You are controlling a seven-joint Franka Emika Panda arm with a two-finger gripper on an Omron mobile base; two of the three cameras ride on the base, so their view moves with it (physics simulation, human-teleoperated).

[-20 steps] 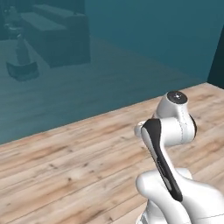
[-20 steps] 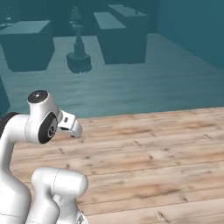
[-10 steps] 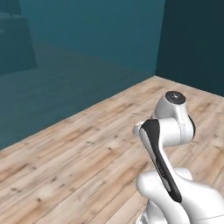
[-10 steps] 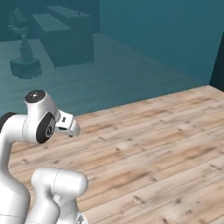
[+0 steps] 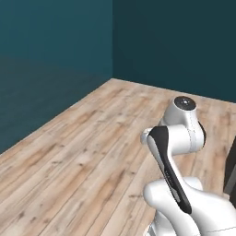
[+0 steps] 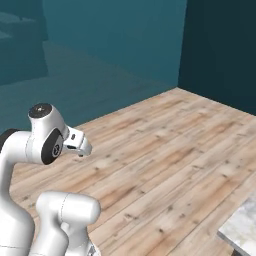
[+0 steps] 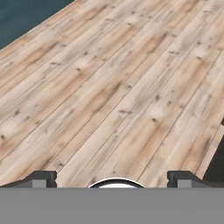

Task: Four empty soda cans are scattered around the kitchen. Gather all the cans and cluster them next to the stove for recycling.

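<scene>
The end effector [image 7: 112, 177] is standing fully open, its two dark fingertips [image 7: 40, 177] spread far apart at the bottom of the hand view, and nothing is lying between them; it is holding nothing. Directly ahead of the end effector and below it, bare wooden floor [image 7: 109, 87] is stretching away in long pale planks. Beyond the planks, further out from the end effector, teal walls [image 5: 55, 64] are meeting at a dark corner. Off to the end effector's right and lower down, in the right base view, the corner of a pale marbled surface [image 6: 242, 227] is showing at the frame's edge, with nothing visible on the part that is in sight.

The arm [image 5: 177, 143] is sitting folded close over the base, not reaching for anything.

As for the task's things, neither the soda cans nor the stove are appearing anywhere in front of the end effector, so their whereabouts cannot be told from here. Judging by that, no gathered can is in evidence: the robot is apparently travelling or searching, and finding, carrying and clustering the cans by the stove is likely all left to do.
</scene>
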